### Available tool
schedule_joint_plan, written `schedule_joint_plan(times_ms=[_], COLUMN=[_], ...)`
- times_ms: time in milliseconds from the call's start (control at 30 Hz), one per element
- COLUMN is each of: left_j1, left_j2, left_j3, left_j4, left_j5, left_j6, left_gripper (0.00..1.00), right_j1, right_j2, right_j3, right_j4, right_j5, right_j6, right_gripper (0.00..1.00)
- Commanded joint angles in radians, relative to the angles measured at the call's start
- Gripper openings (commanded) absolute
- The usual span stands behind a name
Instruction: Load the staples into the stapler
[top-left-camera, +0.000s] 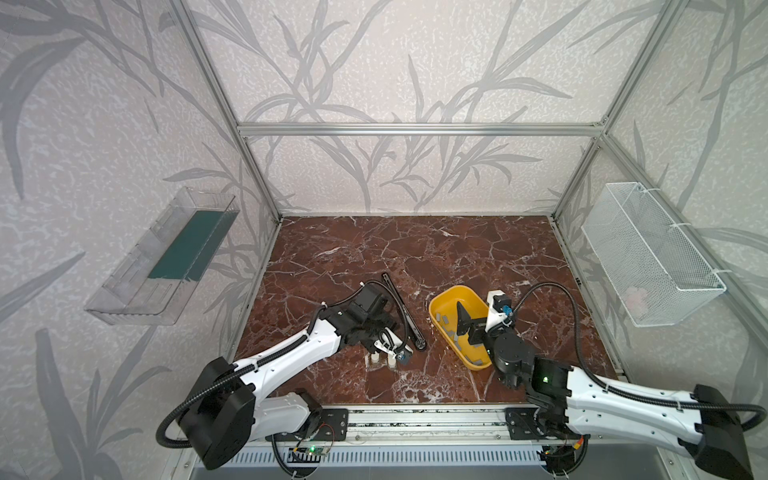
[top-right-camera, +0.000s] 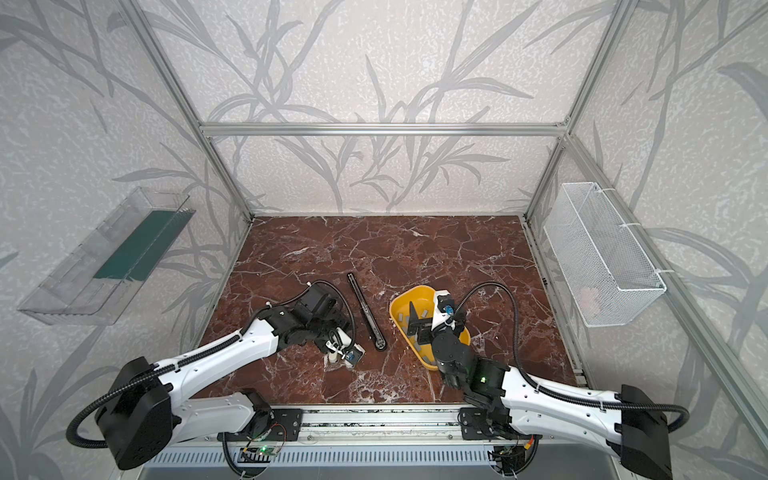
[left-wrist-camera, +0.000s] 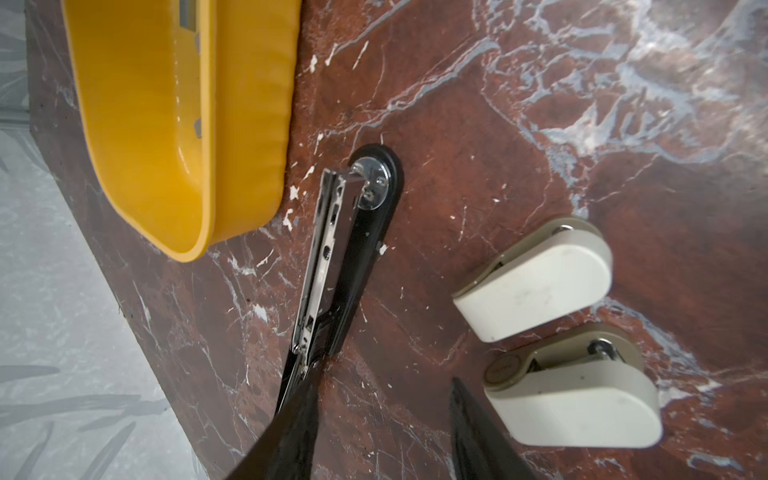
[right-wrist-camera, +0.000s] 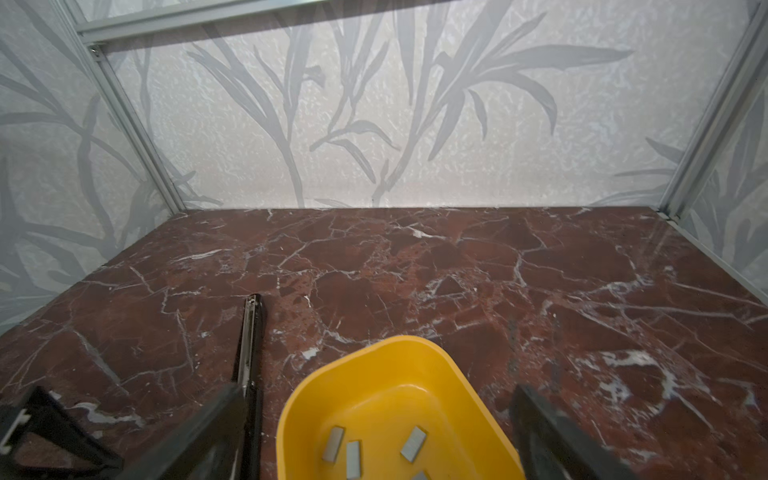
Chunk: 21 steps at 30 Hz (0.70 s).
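Note:
The stapler (top-left-camera: 402, 309) (top-right-camera: 365, 309) lies opened flat on the marble table, a long slim black bar with its silver channel (left-wrist-camera: 322, 266) facing up and its rounded end towards the front. My left gripper (left-wrist-camera: 382, 382) is open just above the table, with bare marble between its fingers. One finger (left-wrist-camera: 291, 432) overlaps the stapler's far part. Several grey staples (right-wrist-camera: 413, 444) (top-left-camera: 442, 319) lie in a yellow tray (top-left-camera: 444, 297) (top-right-camera: 401, 301) to the right of the stapler. My right gripper (right-wrist-camera: 378, 388) (top-left-camera: 477, 311) hangs wide open over that tray, holding nothing.
Two cream blocks (left-wrist-camera: 536, 282) (left-wrist-camera: 577, 399) (top-left-camera: 384, 360) sit by the left gripper, near the stapler's rounded end. A clear bin (top-left-camera: 162, 266) hangs on the left wall and a white mesh basket (top-left-camera: 648, 257) on the right. Aluminium posts frame the table.

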<state>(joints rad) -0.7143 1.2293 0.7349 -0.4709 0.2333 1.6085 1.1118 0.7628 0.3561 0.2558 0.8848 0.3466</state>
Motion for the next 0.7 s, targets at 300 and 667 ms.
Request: schedule_joint_plan(times_ms=[300,667], left_j1=[-0.185,-0.231], left_j2=[0.06,0.135], left_j3=[0.0,-0.002], left_j4=[-0.152,-0.093], left_j5=[-0.288,-0.27], left_j6=[0.016,-0.022], left_gripper=[0.46,0.48], right_j1=[-0.039,-0.038], right_j2=[-0.146,-0.162], right_j3=[-0.001,0.017], right_j4=[-0.18,-0.252], right_j5=[-0.241,-0.262], right_j6=[-0.079,-0.038], right_gripper=[0.99,0.99])
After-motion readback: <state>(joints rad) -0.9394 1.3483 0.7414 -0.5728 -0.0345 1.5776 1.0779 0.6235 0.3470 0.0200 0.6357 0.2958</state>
